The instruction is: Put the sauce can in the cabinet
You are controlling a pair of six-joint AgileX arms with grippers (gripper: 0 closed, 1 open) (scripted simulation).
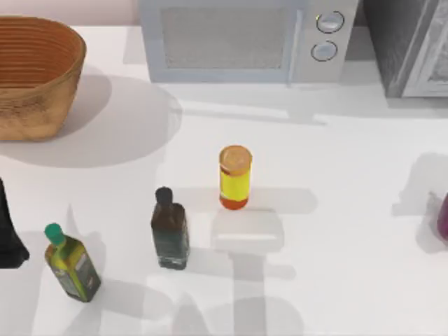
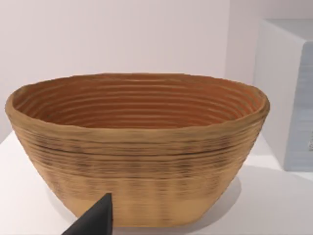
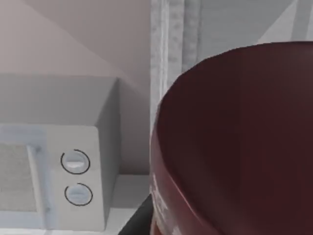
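Right gripper: at the table's right edge, sauce can (image 3: 234,142) seen close against its wrist camera; finger opening cannot be told.
Cabinet (image 1: 409,45): beyond the right gripper, door frame seen behind the can.
Microwave (image 1: 238,38): left of the cabinet.
Basket (image 2: 137,147): ahead of the parked left gripper (image 1: 8,238); its opening cannot be told either.
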